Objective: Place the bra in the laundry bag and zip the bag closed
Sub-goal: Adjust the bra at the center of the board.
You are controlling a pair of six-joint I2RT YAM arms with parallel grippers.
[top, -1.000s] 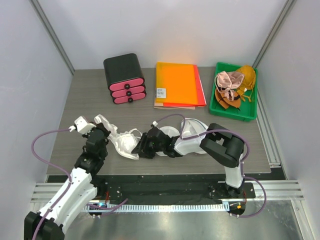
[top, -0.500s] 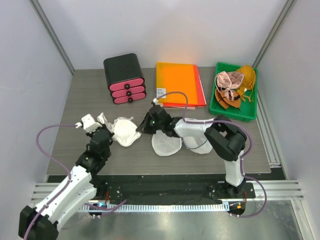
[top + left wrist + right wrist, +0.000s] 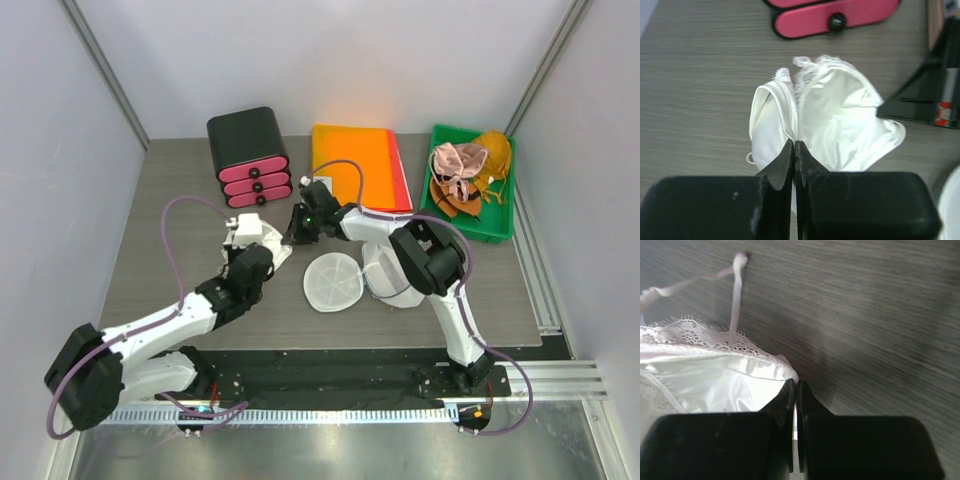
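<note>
Left gripper (image 3: 794, 150) is clamped on the bra (image 3: 840, 120) at the fold between the cups; right gripper (image 3: 796, 389) is clamped on a satin cup edge. The bra sits between both grippers, just left of the open laundry bag (image 3: 333, 283). Expect light, limp, slippery fabric: grip seams or cup edges, not the thin strap (image 3: 735, 290).

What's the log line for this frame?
phase: bra pickup | left gripper: shut on bra | right gripper: shut on bra | laundry bag: open, bra not inside | zip: not done
</note>
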